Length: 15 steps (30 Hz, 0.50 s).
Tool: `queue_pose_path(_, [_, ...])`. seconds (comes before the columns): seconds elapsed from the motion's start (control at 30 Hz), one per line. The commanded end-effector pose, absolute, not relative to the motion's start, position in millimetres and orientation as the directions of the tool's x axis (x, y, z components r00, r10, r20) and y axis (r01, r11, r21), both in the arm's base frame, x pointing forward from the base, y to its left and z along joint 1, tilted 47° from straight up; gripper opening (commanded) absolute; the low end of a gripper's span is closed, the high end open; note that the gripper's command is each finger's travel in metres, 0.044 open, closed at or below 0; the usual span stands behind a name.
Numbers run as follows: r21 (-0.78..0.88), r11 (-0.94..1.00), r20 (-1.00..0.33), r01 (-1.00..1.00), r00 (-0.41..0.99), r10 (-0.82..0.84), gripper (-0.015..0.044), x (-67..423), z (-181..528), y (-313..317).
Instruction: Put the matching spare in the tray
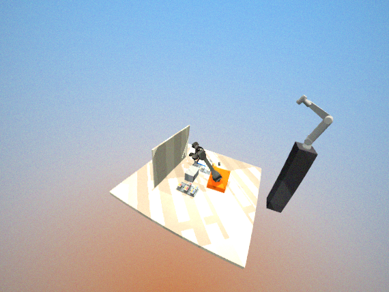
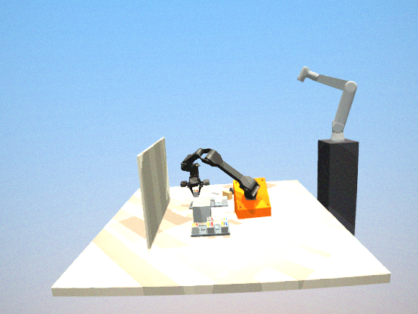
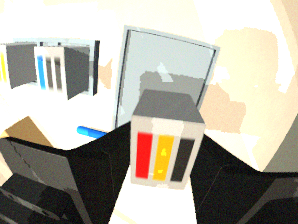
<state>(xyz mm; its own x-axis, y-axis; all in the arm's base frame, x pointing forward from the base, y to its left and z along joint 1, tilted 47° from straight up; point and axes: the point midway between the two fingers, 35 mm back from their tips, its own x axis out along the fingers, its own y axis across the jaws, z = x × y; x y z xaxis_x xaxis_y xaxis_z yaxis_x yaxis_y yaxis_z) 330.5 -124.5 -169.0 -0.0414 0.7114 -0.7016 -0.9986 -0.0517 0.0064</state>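
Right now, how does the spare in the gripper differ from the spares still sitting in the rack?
The held spare is clamped between the gripper's fingers, up over the tray; the rack spares sit in a row on the table. The held spare shows red, yellow and black stripes; the nearest rack spare in the wrist view shows blue and grey ones. They share a grey, boxy body with a striped code.
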Motion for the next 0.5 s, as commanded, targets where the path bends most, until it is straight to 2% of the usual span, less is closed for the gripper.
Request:
queue_pose_path(0.0, [0.007,-0.047,-0.699,-0.999,-0.038,0.714,0.0000,330.3,-171.3,-121.3])
queue_pose_path(0.47, [0.006,-0.047,-0.698,-0.999,-0.038,0.715,0.0000,328.5,-179.2,-111.9])
